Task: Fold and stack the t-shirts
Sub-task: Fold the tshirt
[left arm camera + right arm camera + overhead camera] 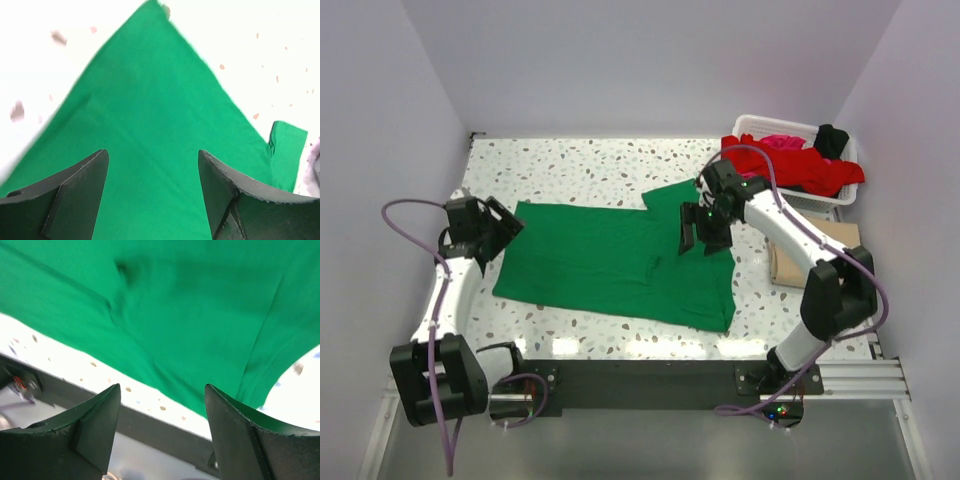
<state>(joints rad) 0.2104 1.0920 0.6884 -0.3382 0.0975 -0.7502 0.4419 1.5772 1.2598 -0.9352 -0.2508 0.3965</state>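
Pale speckled worktop (590,165), lilac walls.

Item: bright green plain cloth t-shirt (600,265), lying flat, mid-worktop.

Left gripper (507,226) is at the green shirt's left edge, jaws released and empty. Right gripper (703,240) is over its right part, jaws likewise released and empty.

Tan folded shirt (790,262) sits just right of the green one.

Risk: uneven pinches, or only one layer caught, likely skew the fold; dragged cloth may bunch.
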